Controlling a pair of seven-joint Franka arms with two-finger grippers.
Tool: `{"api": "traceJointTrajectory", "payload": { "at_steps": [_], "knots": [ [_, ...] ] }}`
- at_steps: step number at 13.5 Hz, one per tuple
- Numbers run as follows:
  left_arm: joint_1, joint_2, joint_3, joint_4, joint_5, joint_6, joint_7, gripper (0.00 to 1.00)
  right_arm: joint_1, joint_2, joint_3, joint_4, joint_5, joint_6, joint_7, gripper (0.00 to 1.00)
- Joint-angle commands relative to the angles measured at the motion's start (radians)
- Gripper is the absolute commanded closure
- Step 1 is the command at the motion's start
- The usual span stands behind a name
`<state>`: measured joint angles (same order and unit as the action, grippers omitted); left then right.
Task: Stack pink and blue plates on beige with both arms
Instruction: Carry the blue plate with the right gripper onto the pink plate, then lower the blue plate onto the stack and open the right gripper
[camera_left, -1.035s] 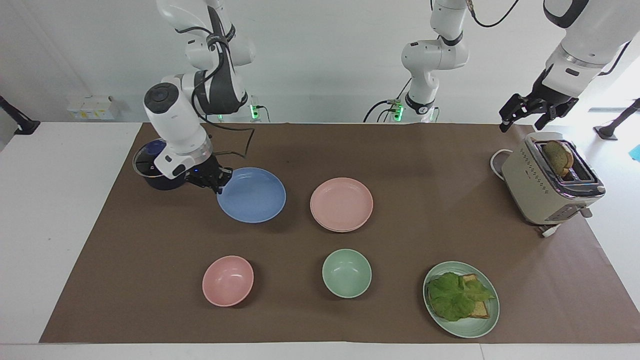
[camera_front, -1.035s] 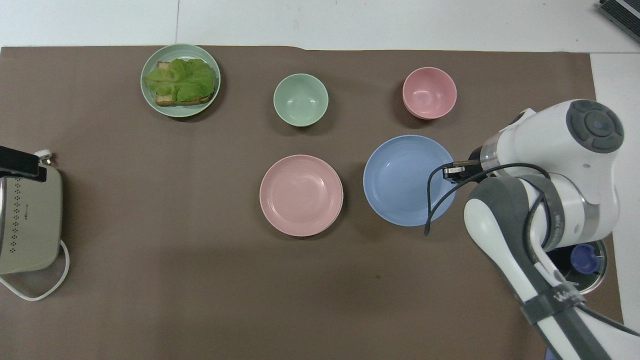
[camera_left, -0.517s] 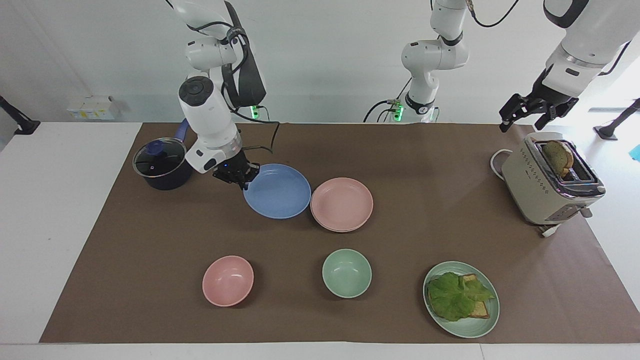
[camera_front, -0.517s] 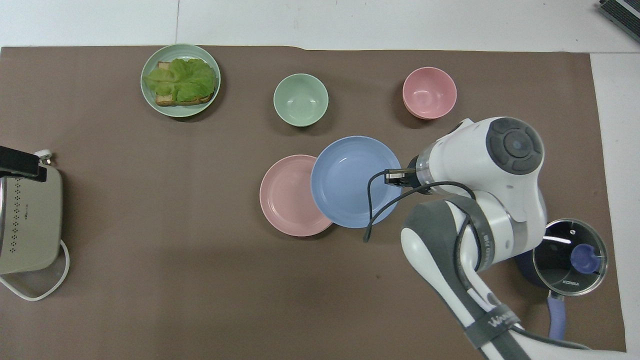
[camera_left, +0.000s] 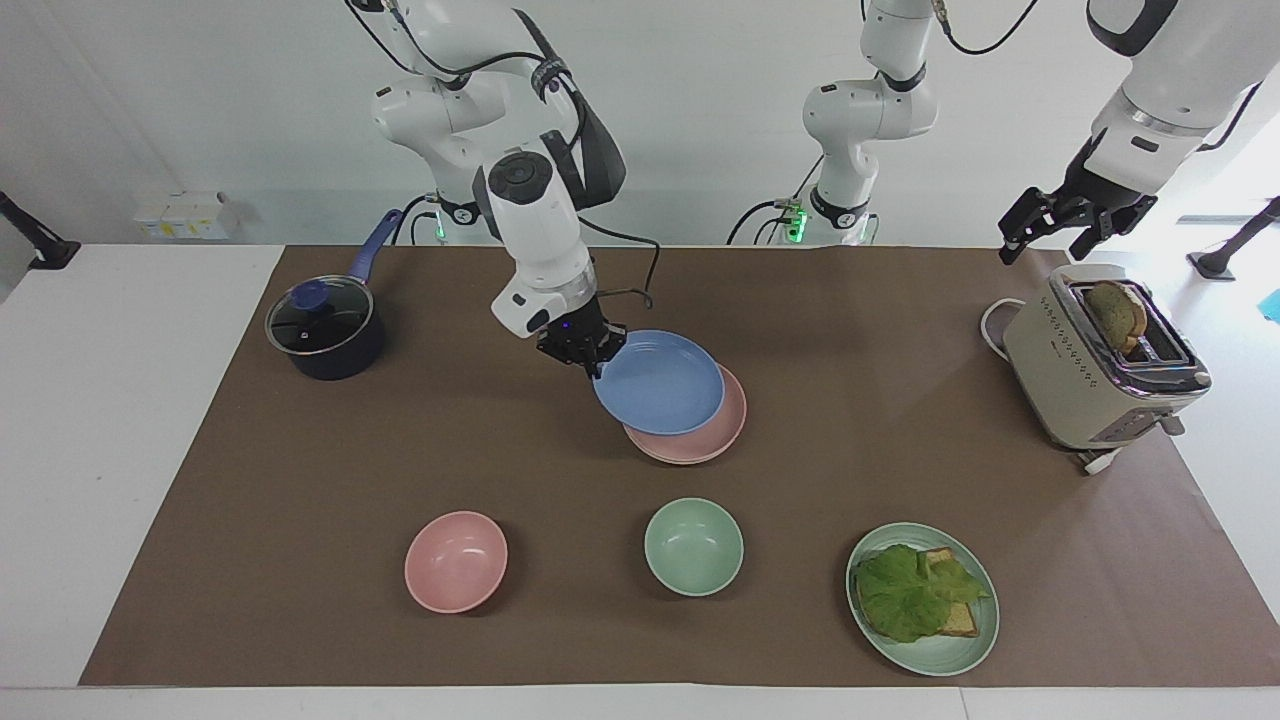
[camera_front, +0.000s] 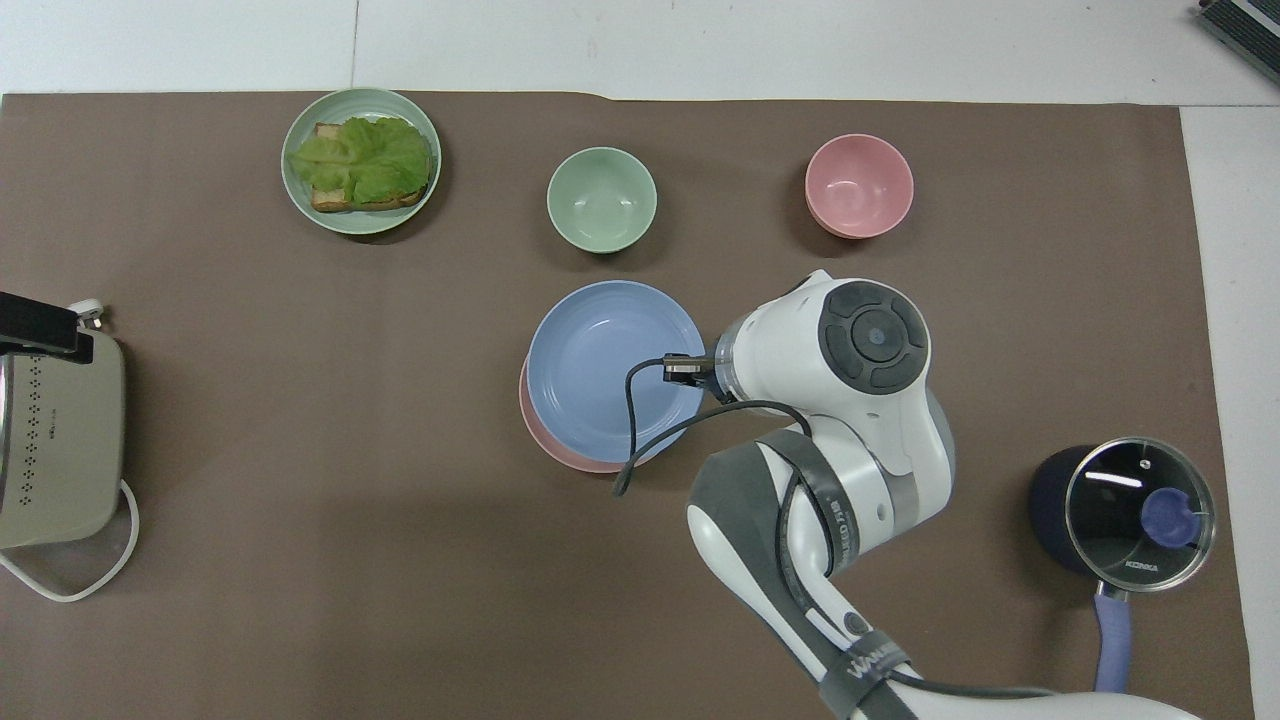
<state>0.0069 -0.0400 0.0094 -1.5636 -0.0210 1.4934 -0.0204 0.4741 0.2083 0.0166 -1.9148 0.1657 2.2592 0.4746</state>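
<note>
Right gripper clamped on held load, arm bent over table centre — left gripper raised, fingers apart, arm waiting.

Toaster (bread inside), lidded pot, two bowls, sandwich plate.

The right gripper has its jaws clamped on the rim of the blue plate, holding it in the air over the pink plate near the middle of the tabletop. The left gripper hangs over the toaster at the left arm's end. A lidded pot sits toward the right arm's end. Along the edge farthest from the robots stand a pink bowl, a green bowl and a green plate of toast and lettuce.
</note>
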Motion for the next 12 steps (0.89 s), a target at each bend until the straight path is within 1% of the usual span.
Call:
{"api": "traceJointTrajectory", "payload": {
  "at_steps": [1, 3, 5, 8, 10, 12],
  "knots": [
    [-0.001, -0.011, 0.001, -0.006, 0.018, -0.013, 0.004, 0.00, -0.002, 0.022, -0.001, 0.022, 0.028, 0.017, 0.006, 1.00],
    [-0.001, -0.011, 0.001, -0.006, 0.018, -0.013, 0.004, 0.00, 0.006, 0.043, -0.001, 0.022, 0.043, 0.023, 0.004, 1.00],
    [-0.001, -0.011, 0.001, -0.006, 0.018, -0.013, 0.004, 0.00, 0.015, 0.057, 0.000, 0.002, 0.044, 0.077, -0.002, 1.00],
    [-0.001, -0.011, 0.001, -0.006, 0.018, -0.013, 0.004, 0.00, 0.018, 0.060, 0.000, -0.015, 0.044, 0.083, -0.030, 1.00],
    [-0.001, -0.011, 0.001, -0.006, 0.018, -0.013, 0.004, 0.00, 0.018, 0.088, 0.003, -0.010, 0.046, 0.112, -0.031, 1.00],
    [-0.001, -0.011, 0.000, -0.006, 0.018, -0.012, 0.004, 0.00, 0.018, 0.091, 0.003, -0.018, 0.046, 0.115, -0.031, 1.00]
  ]
}}
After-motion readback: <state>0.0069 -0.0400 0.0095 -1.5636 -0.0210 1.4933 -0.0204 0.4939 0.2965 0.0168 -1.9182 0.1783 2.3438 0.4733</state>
